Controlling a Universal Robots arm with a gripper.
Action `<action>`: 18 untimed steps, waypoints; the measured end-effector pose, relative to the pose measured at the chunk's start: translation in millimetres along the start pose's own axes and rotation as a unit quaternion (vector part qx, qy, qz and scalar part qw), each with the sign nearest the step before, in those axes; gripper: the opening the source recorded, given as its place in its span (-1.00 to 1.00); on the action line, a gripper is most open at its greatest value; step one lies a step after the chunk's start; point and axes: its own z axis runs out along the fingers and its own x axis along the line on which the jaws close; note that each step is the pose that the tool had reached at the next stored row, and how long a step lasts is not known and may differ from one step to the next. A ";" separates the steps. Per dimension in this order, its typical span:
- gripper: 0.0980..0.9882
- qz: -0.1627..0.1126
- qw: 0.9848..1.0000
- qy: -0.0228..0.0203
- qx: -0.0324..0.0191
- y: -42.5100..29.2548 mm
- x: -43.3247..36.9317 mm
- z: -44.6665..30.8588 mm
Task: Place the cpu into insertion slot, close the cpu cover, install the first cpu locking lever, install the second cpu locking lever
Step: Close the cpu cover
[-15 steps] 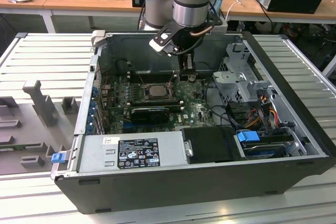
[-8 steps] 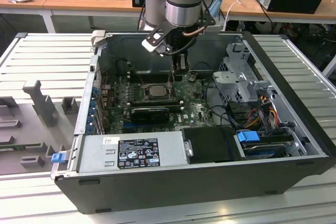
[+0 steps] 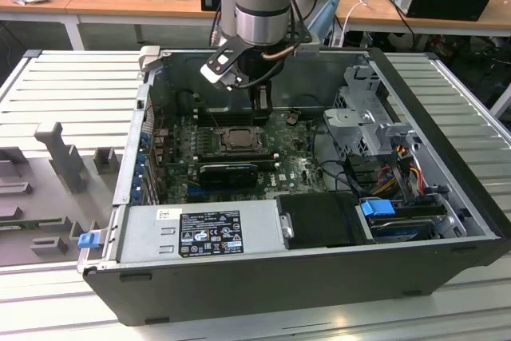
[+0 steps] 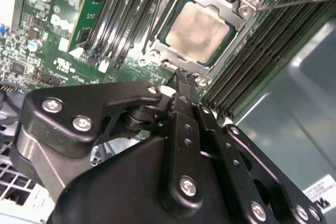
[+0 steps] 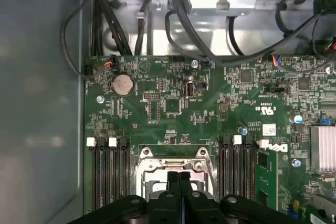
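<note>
Silvery-beige metal of the cpu (image 4: 202, 30) shows through the square window of the cpu cover (image 4: 237, 24), which lies flat over it. The chip sits in the insertion slot (image 3: 217, 138) on the green motherboard (image 5: 173, 114), between two banks of long black memory slots (image 5: 107, 171). The board is inside an open computer case (image 3: 447, 117) that lies on its side on a ribbed metal surface (image 3: 72, 85).

The gripper (image 4: 184, 74) hangs at one edge of the cover, its black jaws pressed together with nothing between them; whether the tip touches the frame I cannot tell. A thin metal rod (image 4: 299, 1) runs from one corner of the cover out across the memory slots, and I cannot tell whether it is latched.
</note>
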 end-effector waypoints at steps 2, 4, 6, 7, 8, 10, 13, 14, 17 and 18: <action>-0.98 0.000 1.000 0.000 0.000 -2.0 -0.1 5.9; -0.98 0.000 1.000 0.000 0.001 -7.9 -0.2 8.8; -0.98 0.000 1.000 0.000 0.003 -13.9 -0.3 9.8; -0.98 0.000 1.000 0.000 0.004 -16.6 -0.4 10.1; -0.98 0.000 1.000 0.000 0.006 -20.2 -0.4 10.7; -0.98 0.000 1.000 0.000 0.006 -23.5 -0.4 11.0; -0.98 0.000 1.000 0.000 0.006 -26.4 -0.5 10.8; -0.98 0.000 1.000 0.000 0.006 -27.0 -0.4 10.8; -0.98 0.000 1.000 0.000 0.006 -29.0 -0.5 10.7; -0.98 0.000 1.000 0.000 0.006 -30.3 -0.5 10.6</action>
